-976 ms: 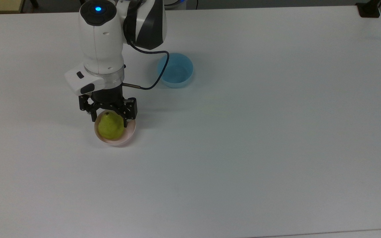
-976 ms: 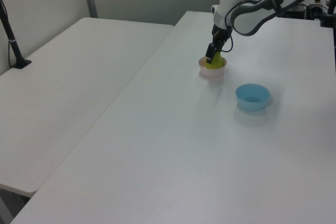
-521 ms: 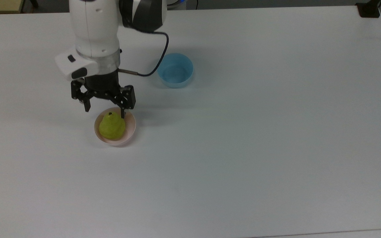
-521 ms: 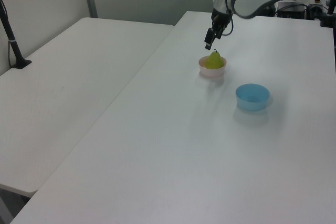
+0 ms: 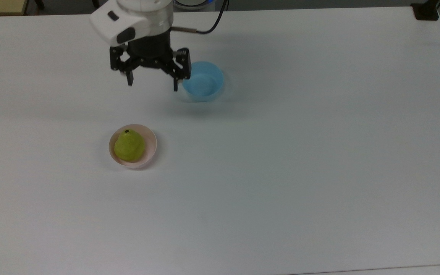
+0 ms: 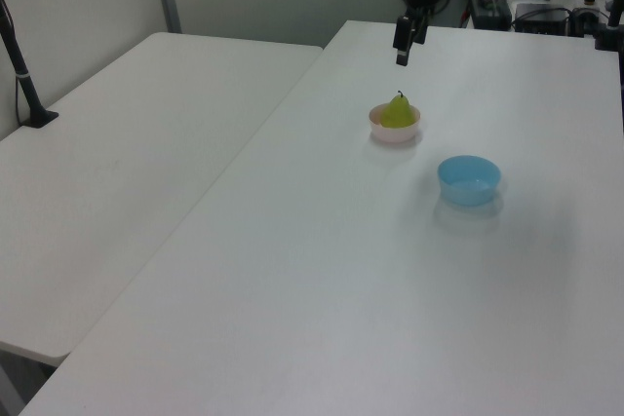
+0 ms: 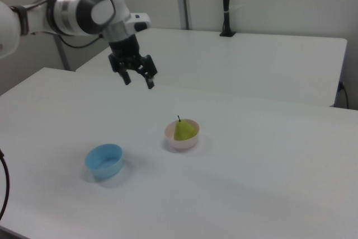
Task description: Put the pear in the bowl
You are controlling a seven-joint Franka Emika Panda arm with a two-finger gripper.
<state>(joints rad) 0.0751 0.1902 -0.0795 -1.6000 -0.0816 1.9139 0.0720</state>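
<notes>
The pear [image 5: 129,145] sits upright inside the pale pink bowl [image 5: 151,147] on the white table [image 5: 300,152], stem uppermost, with nothing touching it. The gripper [image 5: 152,81] hangs above the table with its fingers spread and empty, well apart from the pink bowl. In the top view it appears just left of the light blue bowl [image 5: 203,81], which stands farther right.

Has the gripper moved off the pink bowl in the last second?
Yes. In the top view the gripper, open, has gone from right over the pink bowl and pear up the picture, to beside the blue bowl.
</notes>
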